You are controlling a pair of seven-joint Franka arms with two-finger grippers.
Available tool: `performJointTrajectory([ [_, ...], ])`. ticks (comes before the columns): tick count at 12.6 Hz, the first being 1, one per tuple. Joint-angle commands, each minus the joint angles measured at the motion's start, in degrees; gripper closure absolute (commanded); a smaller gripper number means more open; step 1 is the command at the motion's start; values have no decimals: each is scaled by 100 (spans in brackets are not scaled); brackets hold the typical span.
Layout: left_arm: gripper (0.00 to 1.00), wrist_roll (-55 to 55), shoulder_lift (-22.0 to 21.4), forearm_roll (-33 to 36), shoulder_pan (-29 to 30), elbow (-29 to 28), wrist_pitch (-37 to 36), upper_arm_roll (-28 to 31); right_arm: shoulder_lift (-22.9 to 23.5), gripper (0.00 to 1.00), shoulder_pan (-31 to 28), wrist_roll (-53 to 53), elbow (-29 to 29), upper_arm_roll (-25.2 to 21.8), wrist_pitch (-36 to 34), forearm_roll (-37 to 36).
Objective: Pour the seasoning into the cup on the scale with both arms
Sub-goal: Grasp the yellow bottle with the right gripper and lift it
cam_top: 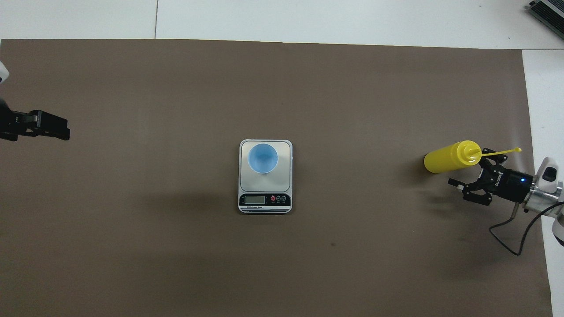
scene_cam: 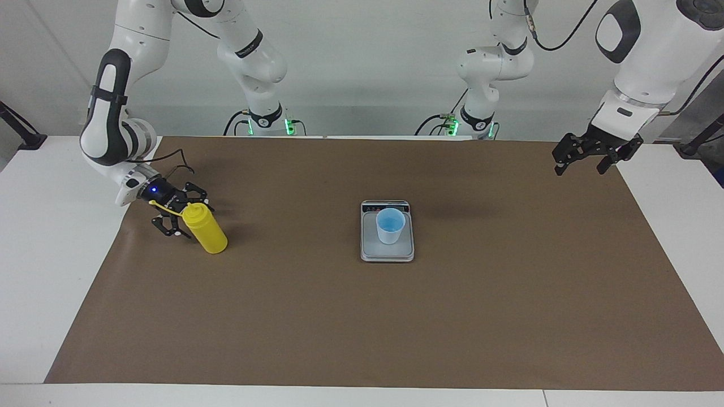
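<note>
The seasoning, a yellow squeeze bottle [scene_cam: 207, 230] [cam_top: 447, 158], stands upright on the mat toward the right arm's end of the table. Its thin cap strap [scene_cam: 160, 207] lies across my right gripper [scene_cam: 182, 217] [cam_top: 467, 167], which is low and open, with one finger on each side of the bottle's top. Whether the fingers touch the bottle I cannot tell. The light blue cup [scene_cam: 390, 225] [cam_top: 262, 158] stands on the silver scale [scene_cam: 387, 252] [cam_top: 264, 186] in the middle of the mat. My left gripper [scene_cam: 580, 168] [cam_top: 61, 130] hangs open and holds nothing, over the mat's edge at the left arm's end.
A brown mat [scene_cam: 362, 316] covers most of the white table [scene_cam: 51, 254]. The scale's display strip [cam_top: 264, 200] faces the robots. Both arm bases stand at the robots' edge of the table. A grey device [cam_top: 548, 11] lies at the table's corner farthest from the robots.
</note>
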Motion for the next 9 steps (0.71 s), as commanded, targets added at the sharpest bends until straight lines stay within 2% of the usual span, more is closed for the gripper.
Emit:
performJointTrajectory([
  [1, 0, -24, -108, 53, 3, -71, -110, 33, -51, 0, 146, -278, 1, 25, -20, 433],
  [6, 0, -51, -108, 53, 29, -80, -136, 50, 2, 0, 287, -375, 72, 34, 129, 855],
  [9, 0, -51, -108, 53, 29, -80, -136, 50, 2, 0, 287, -375, 72, 51, 112, 874],
])
